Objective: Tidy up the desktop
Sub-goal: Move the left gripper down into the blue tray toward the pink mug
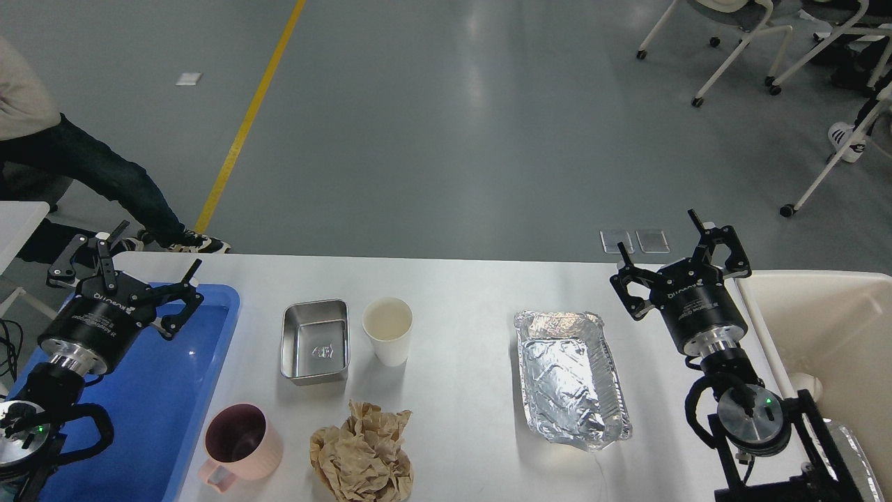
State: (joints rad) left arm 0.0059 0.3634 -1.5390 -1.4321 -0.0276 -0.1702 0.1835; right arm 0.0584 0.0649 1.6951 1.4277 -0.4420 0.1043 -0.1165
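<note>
Spanning most of the lower half of the view, the table (460, 293) is seen as a smooth white slab with rounded corners. At its left end a glossy blue plastic tray (174, 390) with a raised rim is laid. Over the tray's far edge the left hand (143, 254) is held, its two thin black fingers spread wide and nothing between them; a ribbed black cylinder is seen behind it. Just right of the tray's near corner a matte pink mug (240, 443) is stood upright, its handle turned toward the near edge and its inside dark. Beyond the mug, a shallow rectangular tin (315, 341) of brushed metal with rounded corners is set, and just beside it a white paper cup (388, 331) is stood upright. In front of these, near the table's front edge, a wad of crumpled brown paper (364, 457) is found, heavily creased. Well apart to the right, a wrinkled, shiny foil tray (570, 376) is laid lengthwise, its rim crimped. Further right the right hand (662, 244) is raised above the table's far right part, fingers splayed and released, with nothing gripped. At the far right a smooth cream-coloured bin (822, 328) is placed against the table's end.
</note>
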